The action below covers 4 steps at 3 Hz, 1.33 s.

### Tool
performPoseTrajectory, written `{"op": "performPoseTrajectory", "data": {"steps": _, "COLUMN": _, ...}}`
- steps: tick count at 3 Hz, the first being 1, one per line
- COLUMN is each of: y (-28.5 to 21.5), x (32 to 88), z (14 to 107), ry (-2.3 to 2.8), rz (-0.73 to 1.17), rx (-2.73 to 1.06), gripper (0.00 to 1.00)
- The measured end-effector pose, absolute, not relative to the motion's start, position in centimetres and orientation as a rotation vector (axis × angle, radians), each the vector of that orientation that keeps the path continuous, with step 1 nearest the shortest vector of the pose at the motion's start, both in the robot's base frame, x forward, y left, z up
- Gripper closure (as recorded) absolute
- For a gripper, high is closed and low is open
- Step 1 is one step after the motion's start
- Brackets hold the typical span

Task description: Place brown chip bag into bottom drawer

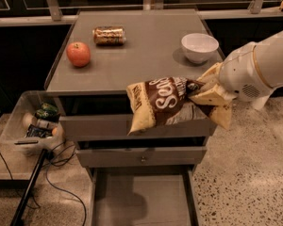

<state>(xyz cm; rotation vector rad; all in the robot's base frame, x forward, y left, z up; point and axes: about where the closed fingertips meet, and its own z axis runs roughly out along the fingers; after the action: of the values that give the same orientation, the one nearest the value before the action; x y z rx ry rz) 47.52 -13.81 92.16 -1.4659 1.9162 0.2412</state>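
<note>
The brown chip bag (pixel 162 99), dark brown with white script and pale yellow ends, hangs in the air in front of the cabinet's top drawer. My gripper (pixel 203 94) is shut on the bag's right end and holds it clear of the table edge. The bottom drawer (pixel 141 199) is pulled open below, a wide shallow grey tray with a bare floor. The bag hangs above it, toward the drawer's right side.
On the grey cabinet top (pixel 141 36) sit a red apple (pixel 78 54), a gold-brown can (pixel 109 35) lying on its side and a white bowl (pixel 199 46). A clear bin (pixel 30 125) of items and cables (pixel 61 161) lie at the left on the floor.
</note>
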Motion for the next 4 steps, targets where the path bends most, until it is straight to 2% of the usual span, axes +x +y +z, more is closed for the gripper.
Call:
{"op": "performPoseTrajectory", "data": {"steps": 2, "y": -10.2, "x": 41.9, "z": 83.1, "ry": 1.899, "rz": 0.351, "rx": -1.541, "gripper": 1.0}}
{"op": "performPoseTrajectory", "data": {"steps": 4, "y": -9.0, "x": 40.6, "z": 73.0, "ry": 1.848, "rz": 0.38, "rx": -1.518, "gripper": 1.0}}
